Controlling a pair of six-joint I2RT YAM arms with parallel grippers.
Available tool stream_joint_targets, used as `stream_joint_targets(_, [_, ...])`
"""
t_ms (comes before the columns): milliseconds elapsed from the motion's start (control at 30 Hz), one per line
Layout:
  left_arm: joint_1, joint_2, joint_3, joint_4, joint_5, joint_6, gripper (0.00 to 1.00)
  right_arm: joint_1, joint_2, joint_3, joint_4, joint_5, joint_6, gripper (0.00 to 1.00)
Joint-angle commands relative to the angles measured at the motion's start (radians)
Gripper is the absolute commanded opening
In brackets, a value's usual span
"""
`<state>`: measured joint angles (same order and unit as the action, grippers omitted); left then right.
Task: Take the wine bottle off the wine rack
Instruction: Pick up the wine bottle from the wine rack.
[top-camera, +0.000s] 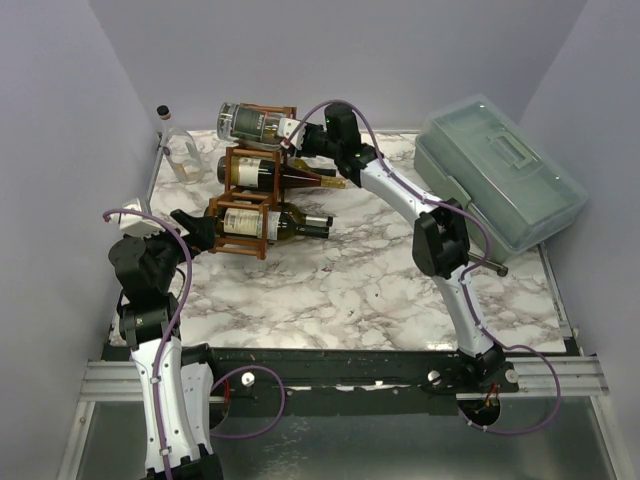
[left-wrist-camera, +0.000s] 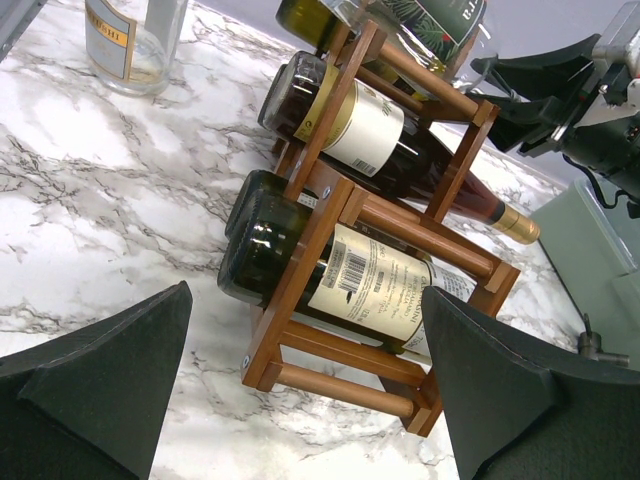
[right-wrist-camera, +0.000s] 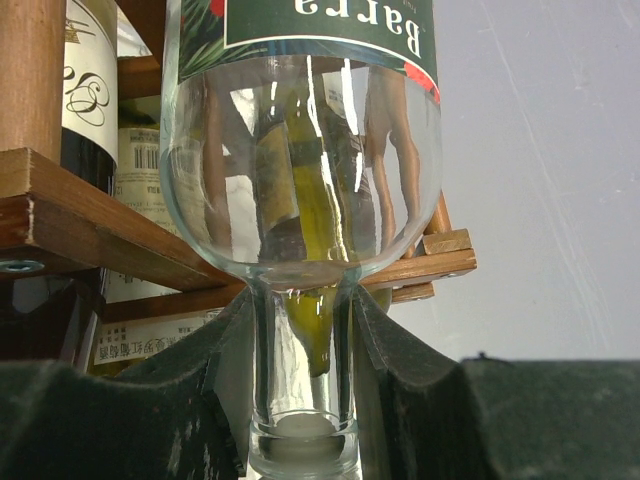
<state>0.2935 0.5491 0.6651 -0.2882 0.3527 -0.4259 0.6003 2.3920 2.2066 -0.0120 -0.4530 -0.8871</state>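
The reddish-brown wine rack (top-camera: 250, 195) stands at the table's back left with several bottles lying in it. In its top cell lies a clear glass wine bottle (top-camera: 250, 123) with a green label. My right gripper (top-camera: 300, 135) is shut on that bottle's neck (right-wrist-camera: 300, 340), a pad on each side, just behind the shoulder (right-wrist-camera: 300, 180). A dark bottle (top-camera: 280, 175) fills the middle cell and two more the bottom one. At the rack's (left-wrist-camera: 330, 200) lower left end my left gripper (left-wrist-camera: 305, 290) stands wide open, facing the bottom bottles' bases (left-wrist-camera: 260, 250), holding nothing.
A grey-green lidded toolbox (top-camera: 497, 185) sits at the back right, tilted over the table edge. An upright clear bottle (top-camera: 180, 150) with a dark cap stands in the back left corner, close to the rack. Purple walls enclose the table on three sides.
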Motion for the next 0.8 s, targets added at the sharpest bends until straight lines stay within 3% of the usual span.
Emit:
stream_joint_targets(0, [0.006,0.0,-0.007,-0.015,-0.003,0.012,0.99,0.002,-0.142,0.067,0.046,-0.069,0.061,0.0])
stream_joint_targets(767, [0.006,0.008,-0.009,-0.015,-0.006,0.013,0.99,-0.021,-0.231,0.02,-0.019,-0.089,0.068,0.0])
